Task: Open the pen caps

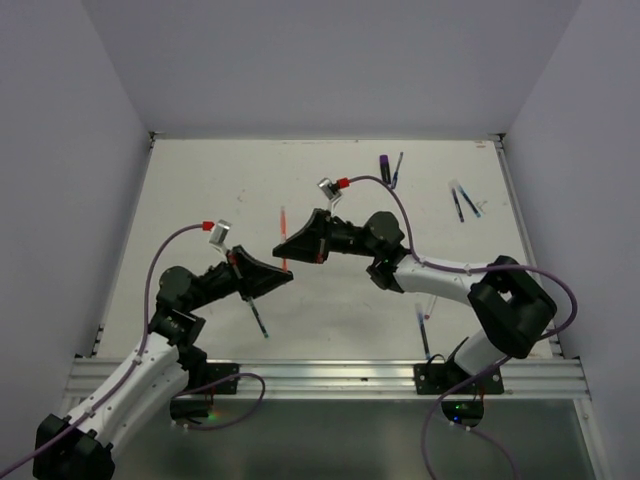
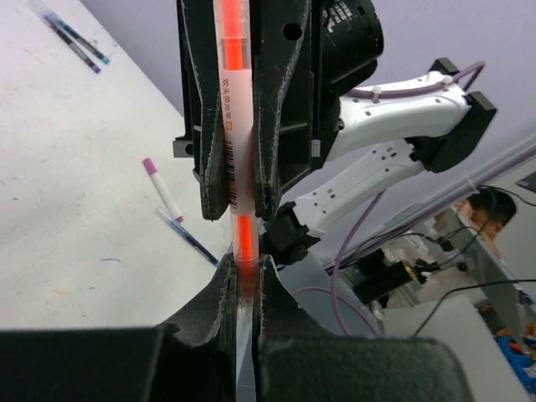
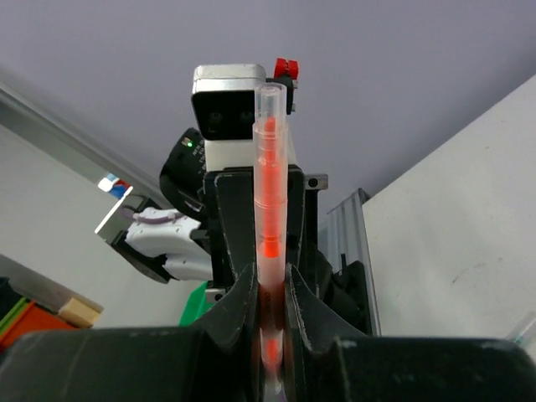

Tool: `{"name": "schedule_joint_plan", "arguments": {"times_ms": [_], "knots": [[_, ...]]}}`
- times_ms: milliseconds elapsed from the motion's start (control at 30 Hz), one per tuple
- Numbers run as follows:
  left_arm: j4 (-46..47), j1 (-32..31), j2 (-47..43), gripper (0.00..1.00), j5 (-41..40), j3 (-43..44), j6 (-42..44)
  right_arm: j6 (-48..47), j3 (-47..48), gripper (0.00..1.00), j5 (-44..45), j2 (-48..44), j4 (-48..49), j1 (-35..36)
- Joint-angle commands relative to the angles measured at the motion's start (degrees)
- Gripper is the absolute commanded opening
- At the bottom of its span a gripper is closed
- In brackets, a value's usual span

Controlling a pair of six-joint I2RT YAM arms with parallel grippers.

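Note:
A thin red pen hangs in the air between my two grippers, above the middle of the table. My right gripper is shut on its labelled barrel. My left gripper is shut on the pen's clear end, which reaches in between the fingers. In the right wrist view the pen's other, free end rises in front of the left wrist. Whether it is a pen cap I cannot tell. In the top view the left gripper and the right gripper meet tip to tip around the pen.
More pens lie on the table: a stubby purple marker beside a blue pen at the back, two pens at the back right, a dark pen under the left arm, and two near the right base.

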Motion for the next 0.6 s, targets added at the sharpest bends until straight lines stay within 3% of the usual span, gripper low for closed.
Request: {"name": "schedule_joint_plan", "arguments": {"times_ms": [0,33,133,267,400,567], "knots": [[-17.96,-1.68,-1.22,0.00,4.23,6.19,12.72,-2.21,0.46,0.00,13.05,-2.42,1.29,-2.36],[-32.39,-1.68,-0.52,0.00,-5.46,11.44,15.48,-4.15,0.63,0.00,16.20,-3.74,-6.49,-2.36],[-52.25,-1.77,1.68,0.00,-24.04,18.94,20.16,-10.75,2.21,0.00,24.90,-7.87,-21.28,-2.19],[-56.87,-1.68,2.21,0.00,-33.15,20.63,20.96,-13.39,5.20,0.00,34.32,-9.64,-31.69,-1.83],[-48.82,-1.77,-0.59,0.00,-26.86,16.34,23.67,-12.08,4.95,0.00,40.75,-10.00,-30.13,-1.83],[-27.82,-1.68,-4.11,0.00,-4.45,10.62,22.20,-10.06,9.42,0.00,36.46,-5.61,-27.58,-2.53]]}}
